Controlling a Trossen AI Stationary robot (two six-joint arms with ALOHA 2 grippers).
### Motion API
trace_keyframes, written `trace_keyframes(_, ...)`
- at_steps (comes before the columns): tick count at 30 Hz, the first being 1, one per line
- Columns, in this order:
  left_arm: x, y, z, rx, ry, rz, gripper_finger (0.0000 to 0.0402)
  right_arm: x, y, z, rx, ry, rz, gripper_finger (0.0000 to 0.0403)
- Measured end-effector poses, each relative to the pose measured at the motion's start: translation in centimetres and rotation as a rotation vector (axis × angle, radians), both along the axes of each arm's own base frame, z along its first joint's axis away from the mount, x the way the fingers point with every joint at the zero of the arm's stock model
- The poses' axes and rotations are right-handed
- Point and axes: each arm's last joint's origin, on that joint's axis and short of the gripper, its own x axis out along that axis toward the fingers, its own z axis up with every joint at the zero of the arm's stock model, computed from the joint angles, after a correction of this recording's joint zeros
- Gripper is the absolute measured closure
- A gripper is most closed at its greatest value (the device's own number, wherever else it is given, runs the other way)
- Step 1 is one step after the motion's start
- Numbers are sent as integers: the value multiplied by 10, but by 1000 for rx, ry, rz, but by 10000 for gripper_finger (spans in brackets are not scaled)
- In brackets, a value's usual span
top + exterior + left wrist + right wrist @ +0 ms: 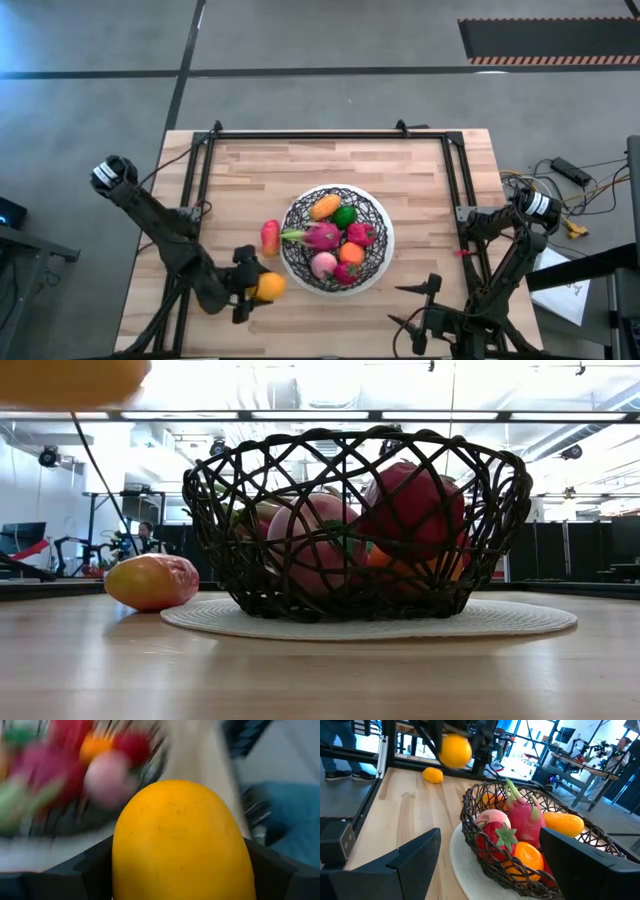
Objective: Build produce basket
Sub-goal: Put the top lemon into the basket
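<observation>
You have one basket (372, 262), a black wire bowl sitting on a round white mat (520, 618) near the middle of the table (400, 160), a little toward the near edge.

Count seven pieces inside it in the high view: an orange-yellow piece (326, 207) at the far side, a green one (345, 216) just beside it, a pink dragon fruit (320, 236) with green tips in the centre, a red piece (362, 233) to its right, a small orange piece (351, 252), a pale pink piece (324, 264), and another red one with a green leaf top (347, 272) at the near rim.

Three pieces are outside the basket. One red-and-yellow fruit (270, 237) lies on the wood just left of the mat, not touching the wire. Another is a yellow-orange fruit (270, 287), held clear of the table by your left gripper (252, 285), near the table's front edge and left of the basket. Its fingers are closed against that fruit on both sides; the left wrist view shows the fruit filling the gap between them.

Your right gripper (428, 312) waits at the near right corner, fingers spread wide and holding nothing, pointing across at the basket.
</observation>
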Motion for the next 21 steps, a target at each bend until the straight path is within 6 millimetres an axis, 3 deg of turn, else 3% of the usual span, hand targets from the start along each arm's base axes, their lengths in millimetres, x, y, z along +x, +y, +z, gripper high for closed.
trace_keyframes(4, 17, -2, 26, 69, -223, -93, 93, 0, 0, 0, 0, 0, 0, 75)
trace_keyframes(8, 40, 9, 35, 140, -374, -69, 92, 0, 0, 0, -1, 1, 0, 75)
trace_keyframes(21, 154, 83, -1, 161, -275, 69, 91, 0, 0, -1, 45, -14, -9, 75)
